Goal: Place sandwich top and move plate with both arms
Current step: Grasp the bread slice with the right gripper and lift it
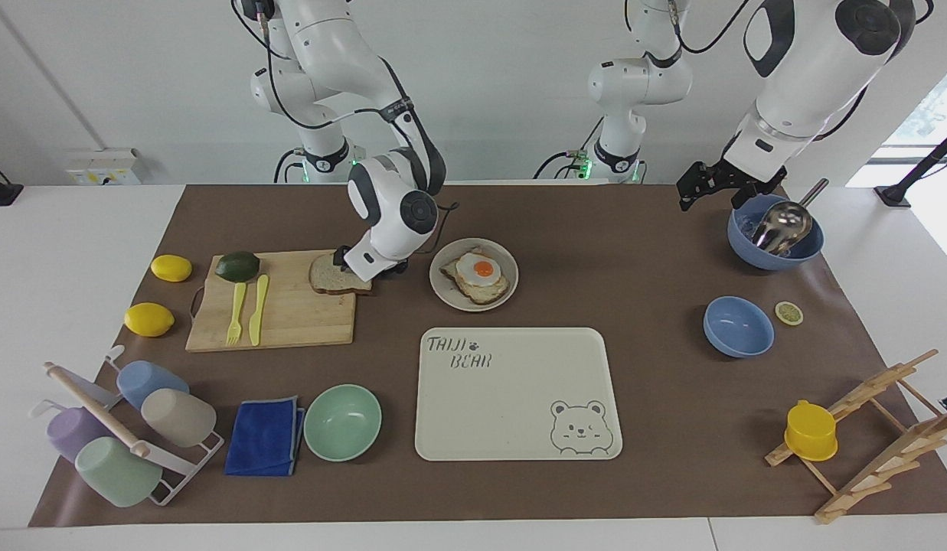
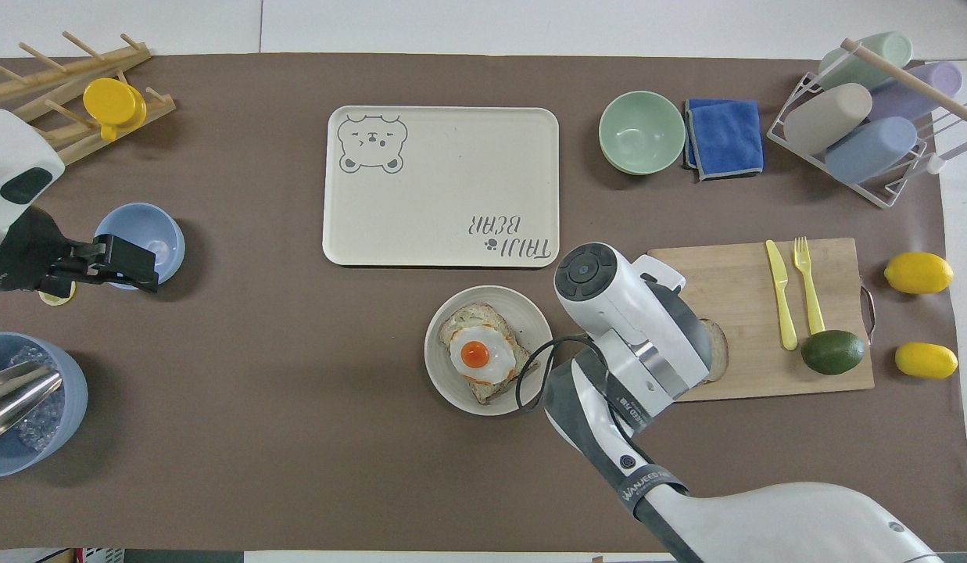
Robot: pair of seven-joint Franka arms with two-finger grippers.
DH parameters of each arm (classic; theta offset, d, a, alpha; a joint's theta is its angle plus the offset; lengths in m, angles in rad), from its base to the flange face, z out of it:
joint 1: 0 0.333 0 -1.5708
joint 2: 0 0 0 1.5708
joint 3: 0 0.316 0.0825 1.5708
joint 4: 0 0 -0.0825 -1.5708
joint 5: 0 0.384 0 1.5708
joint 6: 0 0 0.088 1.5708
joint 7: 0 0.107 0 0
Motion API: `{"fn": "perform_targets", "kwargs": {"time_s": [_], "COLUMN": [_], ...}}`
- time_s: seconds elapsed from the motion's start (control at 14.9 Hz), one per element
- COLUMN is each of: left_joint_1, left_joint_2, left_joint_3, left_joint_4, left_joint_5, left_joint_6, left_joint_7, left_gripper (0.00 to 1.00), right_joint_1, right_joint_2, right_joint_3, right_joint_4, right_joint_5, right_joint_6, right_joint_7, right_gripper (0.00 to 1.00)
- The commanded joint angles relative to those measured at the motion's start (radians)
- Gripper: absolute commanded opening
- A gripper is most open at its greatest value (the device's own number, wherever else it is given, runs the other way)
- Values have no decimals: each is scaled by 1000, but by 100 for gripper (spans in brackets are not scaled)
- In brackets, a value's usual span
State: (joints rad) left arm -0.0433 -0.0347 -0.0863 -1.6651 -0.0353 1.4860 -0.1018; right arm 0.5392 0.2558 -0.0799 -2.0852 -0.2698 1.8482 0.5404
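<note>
A squarish slice of plain brown bread lies on the rectangular wooden cutting board, at the corner nearest the robots and the small round beige plate. That plate sits just beside the board, toward the left arm's end, carrying a toast slice with a fried egg. The cream rectangular tray with a bear drawing lies farther from the robots than the plate. A mint green round bowl sits beside the tray, between it and a folded blue cloth.
</note>
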Motion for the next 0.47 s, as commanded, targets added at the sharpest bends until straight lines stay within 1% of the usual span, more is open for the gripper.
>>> {"fn": "perform_targets", "kwargs": {"time_s": [0.0,0.07,0.13,0.27,0.33,0.4], "left_joint_1": [14,14,14,14,14,14], "left_joint_2": [-24,-24,-24,-24,-24,-24], "left_joint_3": [-4,-6,-4,-4,-4,-4], "left_joint_4": [-24,-24,-24,-24,-24,-24], "left_joint_5": [-14,-14,-14,-12,-12,-12], "left_joint_6": [16,16,16,16,16,17], "left_joint_7": [4,4,4,4,4,4], "left_gripper": [100,100,100,100,100,100], "right_joint_1": [-10,-8,-8,-5,-5,-2], "right_joint_2": [-33,-35,-35,-36,-41,-41], "right_joint_3": [6,6,6,6,6,6], "right_joint_4": [-41,-42,-42,-44,-50,-52], "right_joint_5": [-25,-26,-26,-26,-28,-29], "right_joint_6": [13,8,5,-7,-7,-9], "right_joint_7": [4,4,3,3,3,3], "right_gripper": [90,84,79,65,53,40]}}
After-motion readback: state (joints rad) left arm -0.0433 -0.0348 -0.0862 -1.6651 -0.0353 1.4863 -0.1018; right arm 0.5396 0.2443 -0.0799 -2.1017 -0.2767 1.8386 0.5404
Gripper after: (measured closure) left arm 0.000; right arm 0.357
